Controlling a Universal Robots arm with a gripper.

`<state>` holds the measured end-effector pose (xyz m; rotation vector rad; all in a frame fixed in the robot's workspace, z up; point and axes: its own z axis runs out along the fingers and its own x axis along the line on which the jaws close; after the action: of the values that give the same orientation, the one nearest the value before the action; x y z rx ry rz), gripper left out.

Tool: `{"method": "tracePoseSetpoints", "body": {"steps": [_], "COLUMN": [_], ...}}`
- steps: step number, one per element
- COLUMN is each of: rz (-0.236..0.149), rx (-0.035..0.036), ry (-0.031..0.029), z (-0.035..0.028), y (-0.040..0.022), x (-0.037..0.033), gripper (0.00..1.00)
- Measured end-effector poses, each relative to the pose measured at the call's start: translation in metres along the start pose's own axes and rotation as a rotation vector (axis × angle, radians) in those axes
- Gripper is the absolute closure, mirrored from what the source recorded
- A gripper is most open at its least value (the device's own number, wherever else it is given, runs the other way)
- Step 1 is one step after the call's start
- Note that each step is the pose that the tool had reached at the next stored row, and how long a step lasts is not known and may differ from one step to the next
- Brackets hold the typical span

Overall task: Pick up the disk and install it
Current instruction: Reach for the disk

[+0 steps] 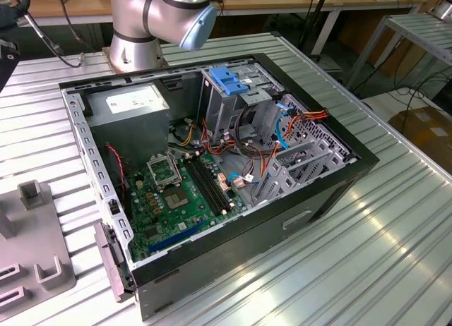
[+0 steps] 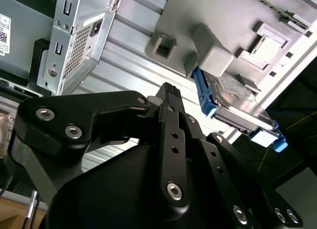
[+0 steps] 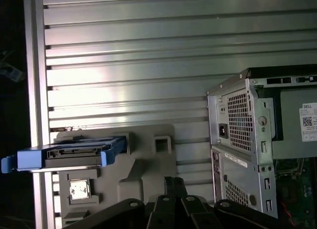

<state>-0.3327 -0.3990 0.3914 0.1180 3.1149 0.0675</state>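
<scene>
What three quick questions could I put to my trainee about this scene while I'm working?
1. True or false: the claw already holds the disk.
2. Multiple choice: the disk stands on edge in A) the grey holder, B) a drive cage, C) a cardboard box.
3. Short answer: in the exterior view, is the computer case open or closed on its upward side?

Key: 1 false, the disk sits apart from the claw; 2 A; 3 open, the board and cables show.
</scene>
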Motion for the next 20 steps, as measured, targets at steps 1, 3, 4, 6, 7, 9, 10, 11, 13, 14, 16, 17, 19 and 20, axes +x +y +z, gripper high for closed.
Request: {"method": "tracePoseSetpoints", "body": {"steps": [1,3,4,6,7,9,10,11,13,14,16,17,19,20], "rz": [0.0,0.0,0.0,0.0,0.0,0.0,0.0,0.0,0.0,0.0,0.0,0.0,0.0,0.0], "rx": [0.0,0.0,0.0,0.0001,0.0,0.0,0.0,0.0001,0.0,0.0001,0.0001,0.0001,0.0001,0.0001], "ry": [0.0,0.0001,0.0001,0.0002,0.0002,0.0004,0.0005,0.0007,0.0009,0.0011,0.0013,0.0014,0.0015,0.0016], "z": [0.0,0.0,0.0,-0.0001,-0.0001,-0.0001,-0.0001,-0.0001,-0.0001,-0.0001,-0.0002,-0.0002,-0.0002,-0.0002], "y": [-0.0001,-0.0003,-0.0005,-0.0008,-0.0009,-0.0012,-0.0013,-0.0014,-0.0017,-0.0018,-0.0021,-0.0023,-0.0026,-0.0027], "x": [0.0015,0.0048,0.0067,0.0107,0.0124,0.0158,0.0174,0.0187,0.0225,0.0239,0.0286,0.0302,0.0343,0.0355], "gripper": [0.9,0.9,0.9,0.9,0.9,0.9,0.9,0.9,0.9,0.9,0.9,0.9,0.9,0.9]}}
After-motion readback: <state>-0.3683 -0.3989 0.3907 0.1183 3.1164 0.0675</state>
